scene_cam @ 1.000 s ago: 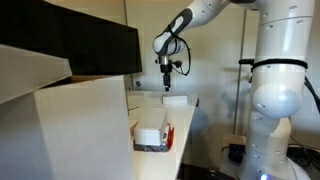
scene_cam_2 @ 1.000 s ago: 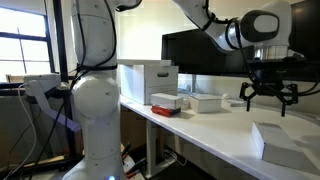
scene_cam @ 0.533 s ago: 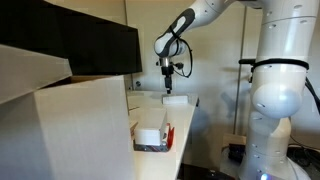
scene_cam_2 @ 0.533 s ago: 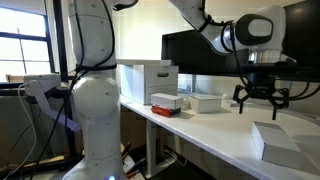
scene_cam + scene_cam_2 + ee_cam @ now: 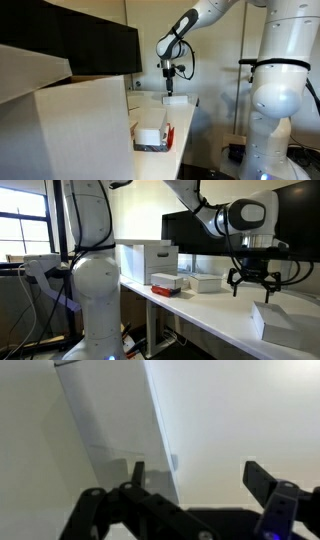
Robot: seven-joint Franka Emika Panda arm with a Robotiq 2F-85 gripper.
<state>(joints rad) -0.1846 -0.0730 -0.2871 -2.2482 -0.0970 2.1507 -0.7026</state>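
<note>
My gripper [image 5: 252, 290] hangs open above the white table, its two dark fingers spread wide with nothing between them. In an exterior view the gripper [image 5: 170, 91] sits just over a flat white box [image 5: 175, 100] at the far end of the table. That white box [image 5: 285, 320] lies just below and beside the fingertips, apart from them. In the wrist view the gripper [image 5: 200, 475] looks down on the pale box lid [image 5: 110, 420]; one finger [image 5: 138, 470] is over the lid's edge, and the opposite finger [image 5: 262, 478] is over bare table.
A white box in a red tray [image 5: 152, 137] stands nearer along the table, with the same red-based box [image 5: 165, 281] beside another flat white box [image 5: 205, 282] and a tall white box [image 5: 150, 262]. A dark monitor [image 5: 200, 230] lines the back. The robot's white base [image 5: 278, 164] stands beside the table.
The gripper has come down closer to the table and shifted sideways over the white box. Its fingers have stayed spread.
</note>
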